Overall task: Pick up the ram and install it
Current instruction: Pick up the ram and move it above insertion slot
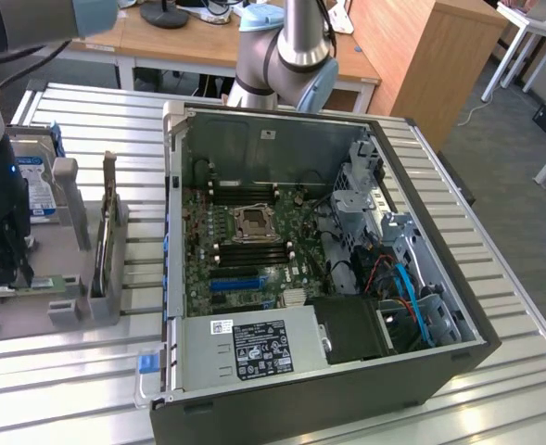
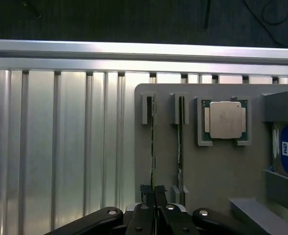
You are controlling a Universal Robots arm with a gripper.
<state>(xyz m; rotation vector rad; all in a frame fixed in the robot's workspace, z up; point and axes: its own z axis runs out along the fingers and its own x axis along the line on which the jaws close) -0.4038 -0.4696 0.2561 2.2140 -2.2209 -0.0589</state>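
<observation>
Trouble would most likely come from the narrowness of the grip. The claw (image 2: 153,192) is clenched on the thin top edge of the ram (image 2: 152,142), and in the wrist view it seems to bite towards one end of the stick, not its middle. Held that way, I judge the long board could swing or droop as it comes free. It could also catch on the grey end brackets (image 2: 146,108) that keep it upright, or slip out of the pinch altogether. A second stick (image 2: 180,137) stands on edge just beside it in the same grey tray (image 2: 217,171), so a skewed lift could knock that one too. Any tilt would matter again at the open computer case (image 1: 421,269), where the motherboard (image 1: 245,250) lies deep inside the walls. A stick that is not square to its slot could jam or stress the board. For now the ram sits in the tray on the ribbed metal table (image 2: 60,147), at the exterior view's left and well apart from the case. It passes straight between the claw's fingertips and runs on away from them along the tray. The square silver processor (image 2: 225,120) rests in its own pocket beyond the second stick. The hard drive (image 2: 286,154) with its blue label stands farther along, and both are apart from the claw.
</observation>
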